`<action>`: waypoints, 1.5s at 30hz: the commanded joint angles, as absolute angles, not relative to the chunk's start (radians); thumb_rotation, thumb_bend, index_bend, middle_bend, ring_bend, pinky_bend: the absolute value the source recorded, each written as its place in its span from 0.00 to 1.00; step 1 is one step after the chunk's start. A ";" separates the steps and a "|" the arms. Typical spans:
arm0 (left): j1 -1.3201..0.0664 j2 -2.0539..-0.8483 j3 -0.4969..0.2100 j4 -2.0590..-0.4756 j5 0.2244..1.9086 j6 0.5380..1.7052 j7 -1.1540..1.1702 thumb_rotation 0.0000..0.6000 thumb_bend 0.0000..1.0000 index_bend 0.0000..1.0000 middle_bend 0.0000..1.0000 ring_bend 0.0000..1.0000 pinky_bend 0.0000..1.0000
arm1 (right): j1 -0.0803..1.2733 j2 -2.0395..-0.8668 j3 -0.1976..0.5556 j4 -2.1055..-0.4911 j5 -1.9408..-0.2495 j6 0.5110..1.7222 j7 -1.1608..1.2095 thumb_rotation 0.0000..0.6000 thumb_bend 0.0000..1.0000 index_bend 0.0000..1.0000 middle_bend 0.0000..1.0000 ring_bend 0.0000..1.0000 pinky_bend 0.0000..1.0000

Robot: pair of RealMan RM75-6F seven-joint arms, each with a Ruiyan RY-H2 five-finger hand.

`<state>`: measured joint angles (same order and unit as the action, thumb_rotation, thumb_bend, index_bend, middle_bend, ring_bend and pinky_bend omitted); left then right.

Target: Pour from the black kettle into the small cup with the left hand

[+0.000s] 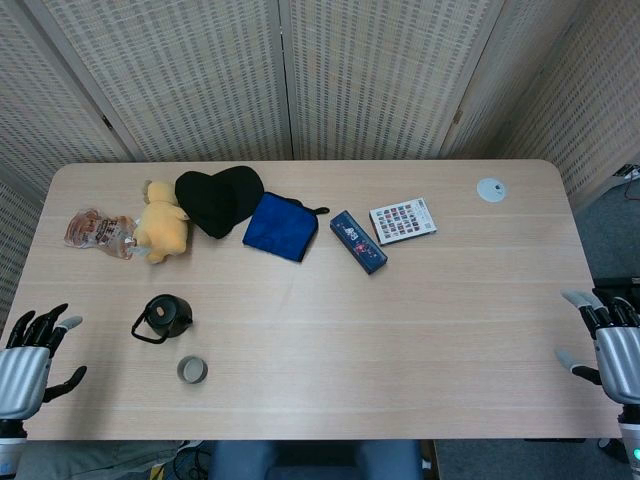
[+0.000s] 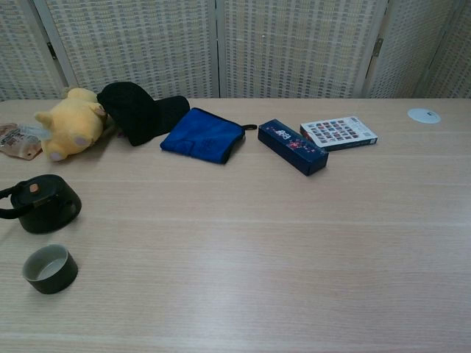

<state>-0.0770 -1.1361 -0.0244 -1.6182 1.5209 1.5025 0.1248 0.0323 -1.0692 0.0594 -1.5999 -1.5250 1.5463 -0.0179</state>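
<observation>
My left hand (image 1: 28, 360) waits at the bench (image 1: 400, 330) edge, fingers spread and empty. The round black kettle (image 1: 166, 316) sits untouched, its handle facing that hand, just behind the small dark cup (image 1: 192, 371).

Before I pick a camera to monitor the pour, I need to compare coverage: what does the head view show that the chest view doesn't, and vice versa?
Only the head view shows the hands: the left hand and right hand, both open, holding nothing, at the table's near corners.

Only the chest view shows the small cup's side wall and the black kettle's profile from a low angle.

Both show kettle, cup, yellow plush toy, black cap, blue cloth, blue box, and the white disc.
</observation>
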 commanded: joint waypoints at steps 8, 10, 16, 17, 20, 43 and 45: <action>-0.091 -1.132 -0.029 -1.617 1.533 1.493 0.122 1.00 0.25 0.23 0.09 0.15 0.05 | 0.016 -1.064 0.072 -1.585 -1.535 1.591 0.003 1.00 0.13 0.22 0.24 0.14 0.21; -0.098 -1.129 -0.029 -1.614 1.541 1.489 0.115 1.00 0.25 0.23 0.09 0.15 0.05 | 0.014 -1.058 0.078 -1.589 -1.534 1.602 0.001 1.00 0.13 0.22 0.24 0.14 0.21; -0.132 -1.129 -0.027 -1.596 1.573 1.455 0.080 1.00 0.25 0.23 0.09 0.16 0.05 | 0.008 -1.037 0.101 -1.609 -1.519 1.628 -0.009 1.00 0.13 0.22 0.24 0.14 0.21; -0.138 -1.130 -0.026 -1.592 1.579 1.450 0.076 1.00 0.25 0.23 0.10 0.16 0.05 | 0.007 -1.034 0.103 -1.611 -1.518 1.630 -0.010 1.00 0.13 0.22 0.24 0.14 0.21; -0.160 -1.132 -0.025 -1.583 1.596 1.427 0.060 1.00 0.25 0.24 0.13 0.20 0.05 | 0.007 -1.027 0.108 -1.618 -1.513 1.631 -0.010 1.00 0.13 0.22 0.24 0.14 0.21; -0.345 -1.156 -0.026 -1.603 1.558 1.153 0.102 1.00 0.16 0.39 0.37 0.39 0.00 | 0.008 -0.989 0.123 -1.632 -1.475 1.607 0.003 1.00 0.13 0.22 0.24 0.14 0.21; -0.353 -1.160 -0.026 -1.609 1.545 1.138 0.108 0.97 0.15 0.39 0.37 0.39 0.00 | 0.009 -0.989 0.124 -1.629 -1.472 1.603 0.004 1.00 0.13 0.22 0.24 0.14 0.21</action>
<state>-0.3478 -1.1572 -0.0259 -1.6043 1.5517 1.1441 0.1037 0.0085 -0.9888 0.1238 -1.6296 -1.4727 1.6035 0.0034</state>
